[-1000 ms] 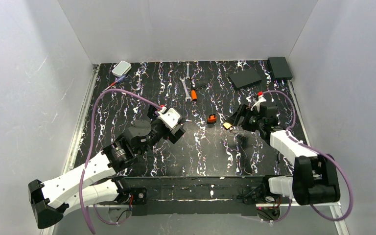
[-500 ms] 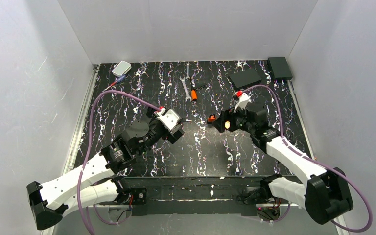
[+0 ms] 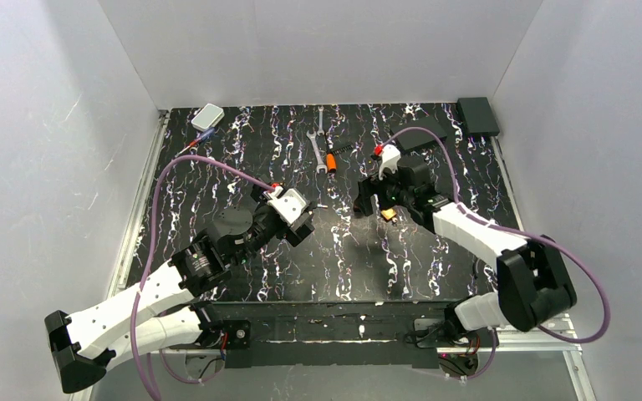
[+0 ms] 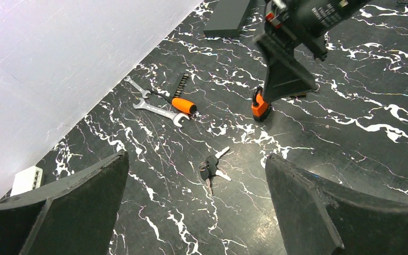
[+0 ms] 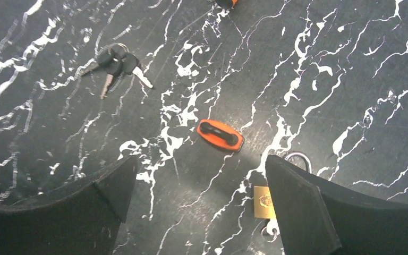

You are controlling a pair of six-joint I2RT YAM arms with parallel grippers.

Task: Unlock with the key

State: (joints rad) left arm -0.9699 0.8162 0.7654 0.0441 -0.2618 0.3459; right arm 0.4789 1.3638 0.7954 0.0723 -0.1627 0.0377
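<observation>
**A:** Where is the key?

**B:** The key (image 5: 116, 61) lies flat on the black marbled surface (image 5: 350, 64), on a small bunch with dark heads. Nothing touches it. From above, it sits between the two arms, nearer the left one.

**A:** And the left tool (image 4: 196, 212)?

**B:** Its fingers are spread wide with nothing between them. It hovers above the surface, and the bunch lies just ahead of it.

**A:** The right tool (image 5: 202, 212)?

**B:** That one is wide apart and empty too. It hangs over a small orange-and-black object (image 5: 220, 135). A brass padlock (image 5: 264, 202) lies at the edge of one finger in the wrist view, and the key is well apart from both.

**A:** Anything else nearby?

**B:** Two silver wrenches (image 4: 156, 109) and an orange-handled screwdriver (image 4: 183, 104) lie together farther back, away from the key.
</observation>
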